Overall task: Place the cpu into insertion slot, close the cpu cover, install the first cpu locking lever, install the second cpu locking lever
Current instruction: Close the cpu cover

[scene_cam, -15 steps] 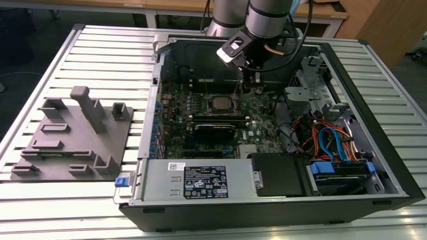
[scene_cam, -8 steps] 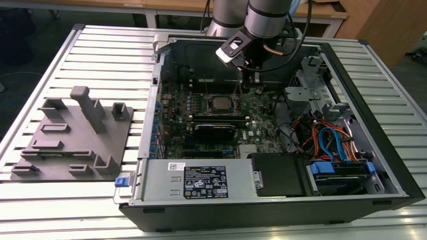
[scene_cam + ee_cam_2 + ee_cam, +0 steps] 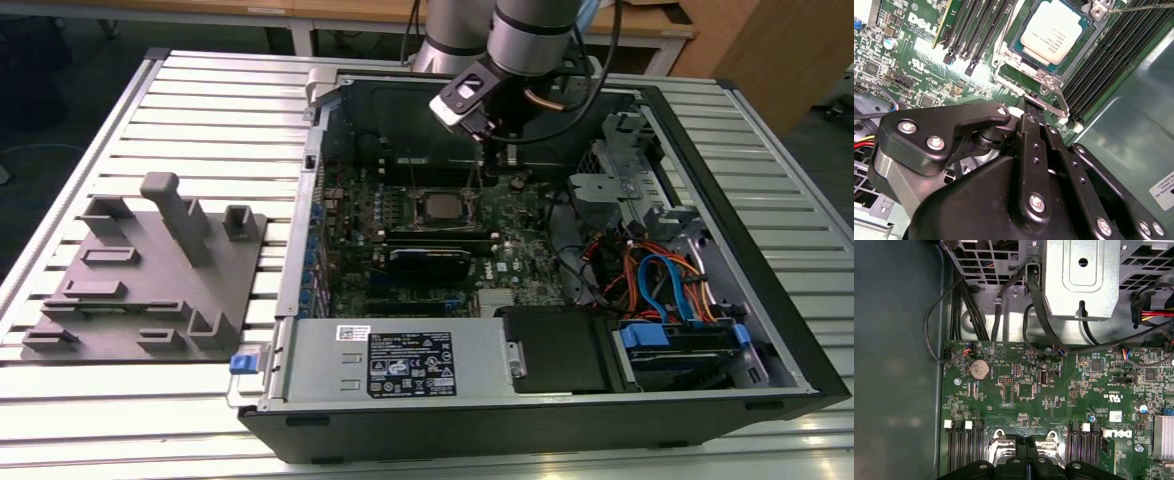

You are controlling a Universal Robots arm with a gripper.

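A robot arm reaches down from the top centre of the exterior view into an open computer case [image 3: 787, 340] lying on a slatted table [image 3: 200, 100]. Its gripper [image 3: 505, 155] hangs over the green circuit board [image 3: 514, 225], just above the frame's middle. The cpu [image 3: 438, 207] sits a little lower and towards the exterior view's left.

In the second wrist view, the cpu [image 3: 1051, 30] lies flat in the insertion slot [image 3: 1026, 67] at the top centre of the frame, silver face up. The grey metal of the cpu cover [image 3: 1026, 84] rims it; the cover is not latched. A thin metal rod [image 3: 1141, 6] runs off the upper right corner.

The gripper [image 3: 1029, 107] has its black fingers [image 3: 1035, 131] pressed together, their tip at the cover's near edge. In the first wrist view, the fingers meet at the bottom centre, with a coin battery [image 3: 979, 369] at centre left. A grey moulded fixture [image 3: 147, 270] stands on the table at the exterior view's left.
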